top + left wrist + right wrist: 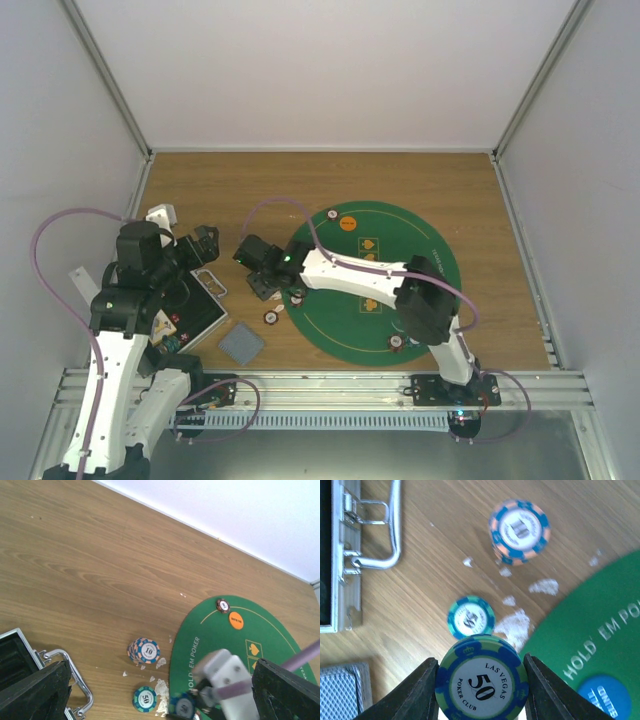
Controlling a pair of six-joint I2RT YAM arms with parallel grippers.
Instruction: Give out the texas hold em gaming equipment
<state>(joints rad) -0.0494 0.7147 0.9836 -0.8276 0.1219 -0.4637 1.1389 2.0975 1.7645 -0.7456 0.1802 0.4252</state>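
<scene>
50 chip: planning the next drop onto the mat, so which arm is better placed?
Right. The right gripper clamps the 50 chip beside the mat edge; the left gripper is open, empty, near the case.

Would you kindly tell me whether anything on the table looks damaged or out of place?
White flecks lie scattered on the wooden table beside the edge of the green mat, near the orange chip stack. They look like chipped finish or paper scraps; which, I cannot tell.
</scene>
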